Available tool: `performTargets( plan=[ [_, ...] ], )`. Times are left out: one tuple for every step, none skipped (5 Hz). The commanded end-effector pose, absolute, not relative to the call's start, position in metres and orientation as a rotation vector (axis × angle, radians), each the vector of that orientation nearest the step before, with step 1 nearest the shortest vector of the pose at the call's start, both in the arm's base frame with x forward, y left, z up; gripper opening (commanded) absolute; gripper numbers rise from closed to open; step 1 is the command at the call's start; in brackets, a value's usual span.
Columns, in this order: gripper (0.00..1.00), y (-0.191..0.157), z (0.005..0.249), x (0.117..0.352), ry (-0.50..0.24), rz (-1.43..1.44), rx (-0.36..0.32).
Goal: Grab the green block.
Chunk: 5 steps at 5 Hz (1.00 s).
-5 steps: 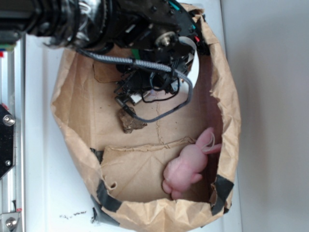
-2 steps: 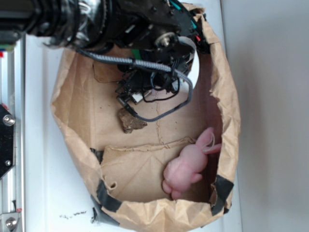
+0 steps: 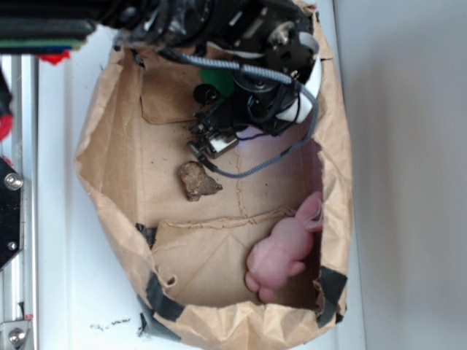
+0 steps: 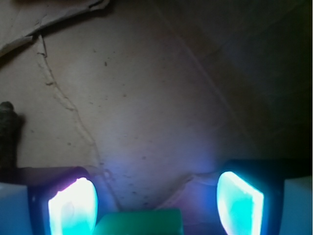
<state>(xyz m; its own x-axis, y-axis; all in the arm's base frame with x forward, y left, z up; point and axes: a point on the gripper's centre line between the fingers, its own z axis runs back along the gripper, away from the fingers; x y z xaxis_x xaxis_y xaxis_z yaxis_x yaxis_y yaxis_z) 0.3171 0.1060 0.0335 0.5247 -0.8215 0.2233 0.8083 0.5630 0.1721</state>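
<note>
The gripper (image 4: 155, 203) hangs inside the brown paper bag (image 3: 109, 211), its two glowing fingers (image 4: 73, 205) spread wide. The green block (image 4: 139, 221) sits between them at the wrist view's bottom edge, touching neither. The brown rock-like lump (image 3: 197, 180) and pink plush bunny (image 3: 281, 251) lie apart. No writing is legible.

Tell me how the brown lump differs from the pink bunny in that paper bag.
The lump is brown, rough and jagged; the bunny is pink, soft and rounded, with long ears. The lump is clearly smaller than the bunny. The lump lies alone near the bag's middle, below the arm; the bunny sits against the bag's right wall, nearer the bottom of the exterior view. Both rest on the bag's floor, untouched by the jaws.
</note>
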Motion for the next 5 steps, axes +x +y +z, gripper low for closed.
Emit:
performTargets(
  plan=[
    [1.00,0.131,0.060,0.302,-0.396,-1.008,0.092],
    [1.00,0.135,0.057,0.304,-0.410,-0.993,0.131],
    [1.00,0.138,0.051,0.304,-0.384,-1.001,0.153],
    [1.00,0.139,0.051,0.296,-0.353,-1.012,0.152],
    [1.00,0.141,0.048,0.294,-0.362,-1.008,0.162]
  ],
)
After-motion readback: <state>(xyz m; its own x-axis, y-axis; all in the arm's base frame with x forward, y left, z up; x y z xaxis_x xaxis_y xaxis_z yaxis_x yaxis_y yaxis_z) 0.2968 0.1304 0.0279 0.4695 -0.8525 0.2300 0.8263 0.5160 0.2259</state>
